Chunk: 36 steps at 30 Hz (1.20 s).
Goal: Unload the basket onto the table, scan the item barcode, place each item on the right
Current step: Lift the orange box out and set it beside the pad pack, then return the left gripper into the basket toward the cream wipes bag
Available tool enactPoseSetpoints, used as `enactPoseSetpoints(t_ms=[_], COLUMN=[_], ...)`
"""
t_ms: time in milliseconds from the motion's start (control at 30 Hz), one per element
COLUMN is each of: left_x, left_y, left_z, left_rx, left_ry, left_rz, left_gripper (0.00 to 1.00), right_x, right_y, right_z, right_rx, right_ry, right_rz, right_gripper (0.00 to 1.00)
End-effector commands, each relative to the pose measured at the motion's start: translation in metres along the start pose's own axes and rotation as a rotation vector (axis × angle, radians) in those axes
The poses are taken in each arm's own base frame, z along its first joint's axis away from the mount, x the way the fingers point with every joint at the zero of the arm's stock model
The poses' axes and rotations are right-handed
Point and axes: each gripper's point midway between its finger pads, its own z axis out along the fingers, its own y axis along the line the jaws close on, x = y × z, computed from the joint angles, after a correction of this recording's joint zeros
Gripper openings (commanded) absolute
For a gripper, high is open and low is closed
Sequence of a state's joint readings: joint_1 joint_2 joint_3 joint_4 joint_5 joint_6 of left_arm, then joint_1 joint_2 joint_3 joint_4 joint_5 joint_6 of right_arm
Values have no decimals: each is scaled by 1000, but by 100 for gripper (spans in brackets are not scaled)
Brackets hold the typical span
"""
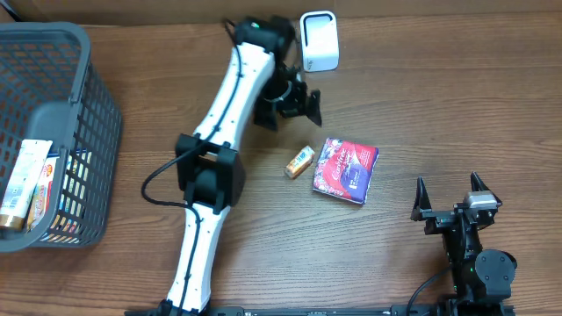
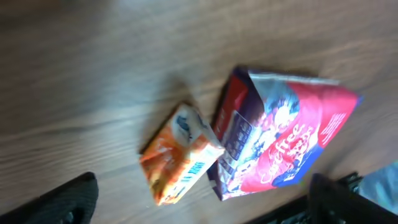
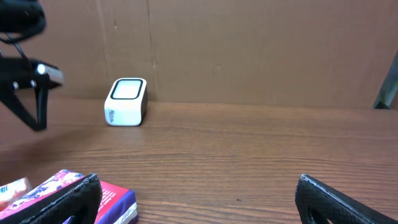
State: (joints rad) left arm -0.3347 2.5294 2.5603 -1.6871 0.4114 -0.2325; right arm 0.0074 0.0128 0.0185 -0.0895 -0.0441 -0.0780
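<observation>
Small orange packet (image 1: 299, 161) lying flat near the middle of the wooden table (image 1: 421, 96), just beside a red and purple pouch (image 1: 345, 169) to its right; touching or not, impossible to tell from overhead. Above the table, the left fingers (image 1: 309, 104) spread wide and grasping nothing, poised between the packet and the white scanner (image 1: 319, 40), itself upright at the far edge. From the left wrist, a blurred look down on packet (image 2: 180, 157) and pouch (image 2: 283, 140) side by side on the wood, neither one held. At the near right corner, the right fingers (image 1: 420, 197) likewise parted wide and empty, well apart from the pouch. From the right wrist, both dark fingers (image 3: 62, 199) low in view, a corner of the pouch (image 3: 112, 202) at lower left, the scanner (image 3: 126, 101) standing before a brown cardboard wall (image 3: 249, 50). At the left edge of the table, a grey basket (image 1: 88, 96) holding a few cartons (image 1: 22, 184)
</observation>
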Motion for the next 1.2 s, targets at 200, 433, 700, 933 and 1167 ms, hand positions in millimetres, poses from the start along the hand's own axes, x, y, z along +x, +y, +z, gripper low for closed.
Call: enactPoseSetpoints(t_ms=[200,433,700,933,1167], left_x=[11,53,140,203,231], left_y=[23,70,175,279,361], left_z=[-140,-249,-360,-391,-383], left_rx=[-34,-150,-350,-384,-404], left_ry=[-345,-636,-950,-1045,-998], left_rz=[4,-89,-457,-924,-1159], left_gripper=[100,93,82,95,99], right_x=[1,1,1,1,1], right_y=[0,0,0,0,0], right_z=[0,0,0,0,0], right_rx=[2,2,2,1,2], right_ry=[-6,-6,-6,-6,-6], right_rz=[-1,-1,-1,-1,-2], right_gripper=[100,100,100,100,100])
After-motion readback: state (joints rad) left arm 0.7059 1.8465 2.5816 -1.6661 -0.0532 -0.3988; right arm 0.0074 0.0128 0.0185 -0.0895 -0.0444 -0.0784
